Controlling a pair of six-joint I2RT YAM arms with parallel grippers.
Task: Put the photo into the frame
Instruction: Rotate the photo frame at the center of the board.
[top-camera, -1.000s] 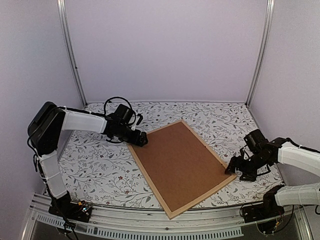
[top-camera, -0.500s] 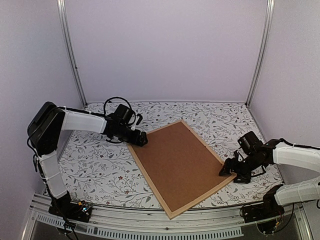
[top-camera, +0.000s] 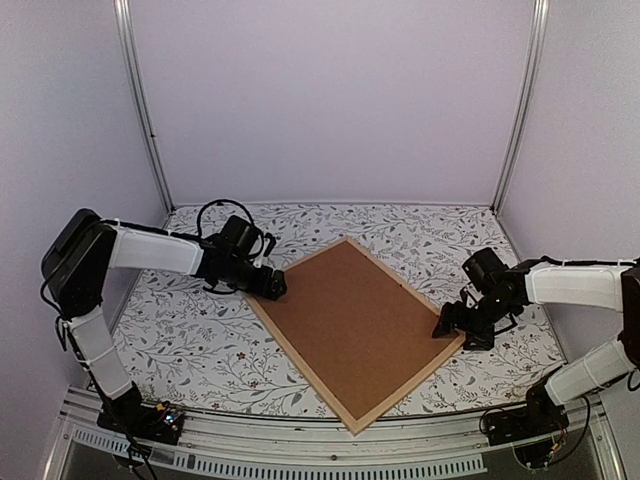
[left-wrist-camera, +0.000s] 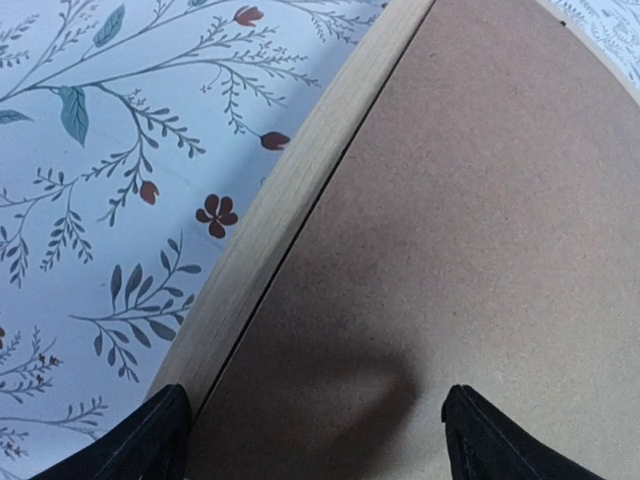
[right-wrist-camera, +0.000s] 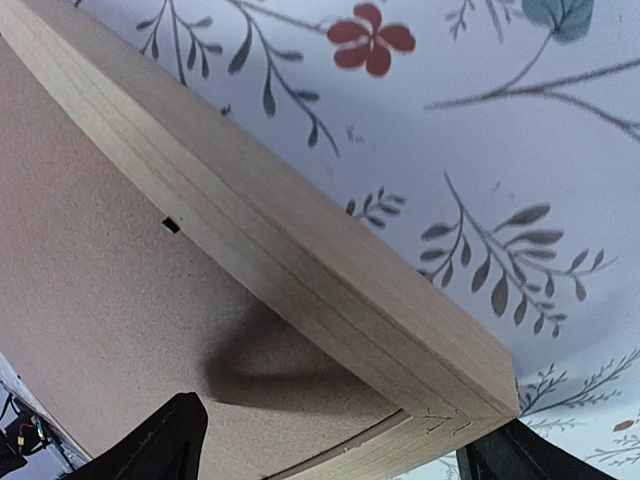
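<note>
At opposite corners of the frame (left-wrist-camera: 295, 205): left gripper (top-camera: 273, 285) and right gripper (top-camera: 447, 325), both with jaws apart, clamping nothing. No photo visible; maybe under the brown backing board (top-camera: 350, 320) inside the frame. Can skew or tip the frame if pushing one corner only. Compared with before: frame shifted toward the left gripper, right gripper closer in.

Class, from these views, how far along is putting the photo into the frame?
Done: the frame lies back up, backing board seated inside; no photo shows, possibly underneath. In hand: the left gripper and right gripper, both open, sit at opposite corners. Left: perhaps turning it over.
</note>
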